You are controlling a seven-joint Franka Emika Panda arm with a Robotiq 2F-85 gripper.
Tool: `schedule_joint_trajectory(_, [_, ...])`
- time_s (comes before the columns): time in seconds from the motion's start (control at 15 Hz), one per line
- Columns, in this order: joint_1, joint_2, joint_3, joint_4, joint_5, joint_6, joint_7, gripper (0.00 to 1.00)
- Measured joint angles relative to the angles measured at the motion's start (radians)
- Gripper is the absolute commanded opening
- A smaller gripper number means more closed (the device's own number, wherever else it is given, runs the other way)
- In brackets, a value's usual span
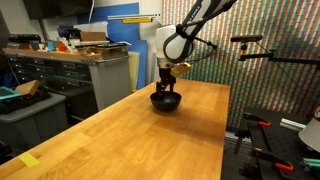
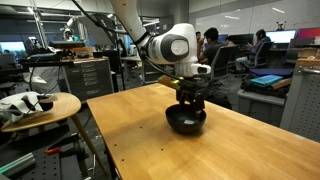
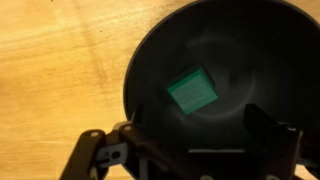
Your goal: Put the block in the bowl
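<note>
The black glossy bowl stands on the wooden table toward its far end and shows in both exterior views. In the wrist view the bowl fills most of the frame, and the small green block lies inside it on the bottom. My gripper hangs straight over the bowl, just above its rim. In the wrist view the gripper has its dark fingers spread wide with nothing between them; the block lies free, beyond the fingers.
A yellow patch of tape lies near the table's near corner. A grey cabinet with clutter stands beside the table. A round side table with objects on it stands off the table's edge.
</note>
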Motion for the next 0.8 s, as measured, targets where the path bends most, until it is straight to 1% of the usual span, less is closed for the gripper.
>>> schedule_joint_trajectory(0.47, [-0.03,-0.063,0.012,0.001,0.028,-0.019,-0.004,1.0])
schedule_joint_trajectory(0.8, [-0.048,-0.119,0.042,0.022,0.075,-0.151,-0.036,1.0])
